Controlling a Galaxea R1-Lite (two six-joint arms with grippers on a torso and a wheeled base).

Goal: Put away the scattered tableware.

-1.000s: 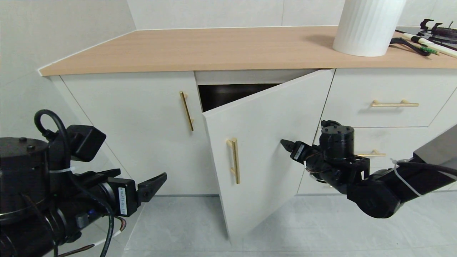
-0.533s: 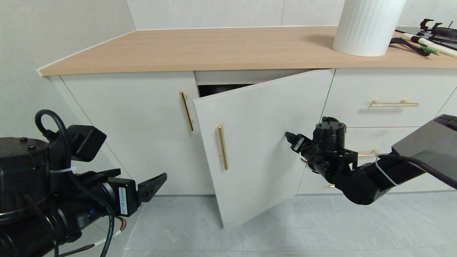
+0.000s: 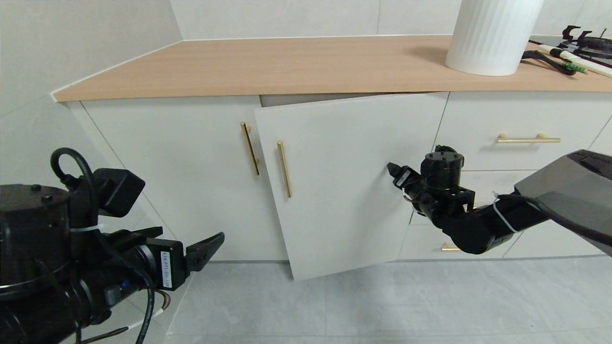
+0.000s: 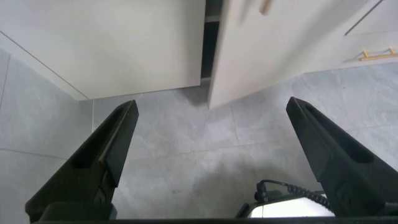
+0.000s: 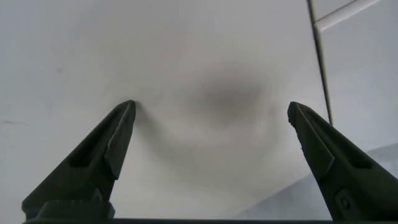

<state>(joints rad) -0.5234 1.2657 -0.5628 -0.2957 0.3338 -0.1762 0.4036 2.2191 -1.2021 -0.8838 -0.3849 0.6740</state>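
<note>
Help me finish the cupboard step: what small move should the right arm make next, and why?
Probably press the right gripper a little forward into the cabinet door. Its jaws are open at the door's face, and the door is ajar: its handle edge stands out from the neighbouring door, with a gap under the countertop.

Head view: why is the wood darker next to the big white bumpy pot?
Head view: the tall white ribbed pot casts a soft shadow on the light wooden countertop, on the pot's left, so light likely comes from the right. Left wrist view: the gap behind the flat white cupboard door looks dark, being unlit.
</note>
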